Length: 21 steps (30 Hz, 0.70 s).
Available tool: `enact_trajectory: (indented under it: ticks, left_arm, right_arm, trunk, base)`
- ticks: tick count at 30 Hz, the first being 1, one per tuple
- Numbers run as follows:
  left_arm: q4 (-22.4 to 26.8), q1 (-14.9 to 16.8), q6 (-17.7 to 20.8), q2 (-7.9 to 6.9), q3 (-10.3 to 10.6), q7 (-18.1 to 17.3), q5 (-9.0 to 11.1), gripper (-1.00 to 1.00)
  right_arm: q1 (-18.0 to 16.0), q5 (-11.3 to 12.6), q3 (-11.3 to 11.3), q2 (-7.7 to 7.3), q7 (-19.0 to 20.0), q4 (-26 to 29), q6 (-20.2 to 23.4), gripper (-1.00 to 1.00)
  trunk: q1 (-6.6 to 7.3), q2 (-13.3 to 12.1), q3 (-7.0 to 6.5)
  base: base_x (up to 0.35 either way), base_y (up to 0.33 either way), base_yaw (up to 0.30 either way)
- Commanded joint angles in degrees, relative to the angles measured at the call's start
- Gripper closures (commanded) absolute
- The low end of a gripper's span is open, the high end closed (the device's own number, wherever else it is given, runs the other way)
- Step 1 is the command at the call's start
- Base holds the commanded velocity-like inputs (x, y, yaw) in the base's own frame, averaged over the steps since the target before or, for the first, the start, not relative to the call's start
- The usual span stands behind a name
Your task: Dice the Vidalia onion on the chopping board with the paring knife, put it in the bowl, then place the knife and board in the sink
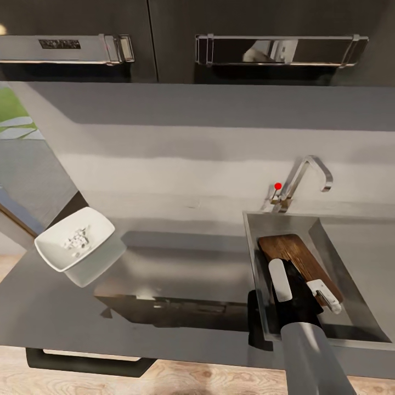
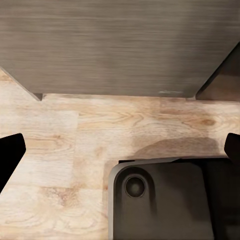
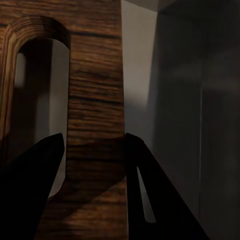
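Kitchen setting: glossy dark grey tabletop (image 1: 181, 274) under dark wall cabinets with bar handles (image 1: 280, 50), pale backsplash behind. Sink (image 1: 258, 258) set into the tabletop, with chrome tap (image 1: 307, 178) and red knob (image 1: 278, 186) at its far edge.

Well to the left of the sink, on the tabletop: white bowl (image 1: 74, 238), holding small pale diced pieces (image 1: 77, 241), judged to be the diced onion. Dicing and transfer therefore judged complete.

Inside the sink: chopping board (image 1: 291, 252), leaning at a tilt within the basin, slot handle toward the near end. Right gripper (image 3: 92, 150) down in the sink, jaws clamped on the board's edge strip beside the slot, one finger (image 3: 30, 190) reaching through the slot opening. Board not yet released.

Paring knife: not identifiable anywhere in or beside the sink; cannot confirm placement.

Left gripper (image 2: 120, 150) pointing at wooden floor (image 2: 75, 130), far below and away from the sink; jaws wide apart, nothing held.

Remaining, as judged: release of the board; verification of the knife.
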State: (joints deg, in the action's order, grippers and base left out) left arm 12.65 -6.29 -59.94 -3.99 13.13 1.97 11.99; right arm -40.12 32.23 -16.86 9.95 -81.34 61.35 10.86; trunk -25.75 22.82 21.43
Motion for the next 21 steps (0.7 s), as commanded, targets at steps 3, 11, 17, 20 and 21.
enact_trajectory:
  ticks: [3, 11, 17, 20, 21]
  left_arm:
    - [0.12, -0.02, -0.06, -0.05, 0.49, 0.22, 0.41, -1.00]
    - [0.12, -0.04, -0.06, -0.05, 0.49, 0.22, 0.41, -1.00]
    - [0.12, -0.04, -0.06, -0.05, 0.49, 0.23, 0.41, -1.00]
    - [0.12, -0.03, -0.06, -0.05, 0.49, 0.21, 0.41, -1.00]
    - [0.13, -0.04, -0.06, -0.05, 0.49, 0.18, 0.41, -1.00]
  right_arm:
    - [-0.04, 0.11, -0.11, 0.04, -0.15, 0.09, 0.56, 1.00]
    - [-0.04, 0.10, -0.11, 0.04, -0.13, 0.09, 0.56, 1.00]
    - [-0.04, 0.04, -0.63, 0.04, 2.22, 0.05, 0.55, -1.00]
    - [-0.04, 0.03, -1.88, 0.04, 3.13, -0.40, 0.56, -1.00]
    - [-0.04, 0.03, -2.06, 0.04, 3.26, -0.48, 0.56, -1.00]
  trunk:
    - [-0.03, 0.10, 0.12]
    - [-0.03, 0.10, 0.13]
    - [-0.03, 0.10, 0.13]
    - [-0.03, 0.10, 0.13]
    - [-0.03, 0.10, 0.13]
  base:
    - [0.000, 0.000, 0.000]
    - [0.000, 0.000, 0.000]
    - [0.000, 0.000, 0.000]
    - [0.000, 0.000, 0.000]
    - [0.000, 0.000, 0.000]
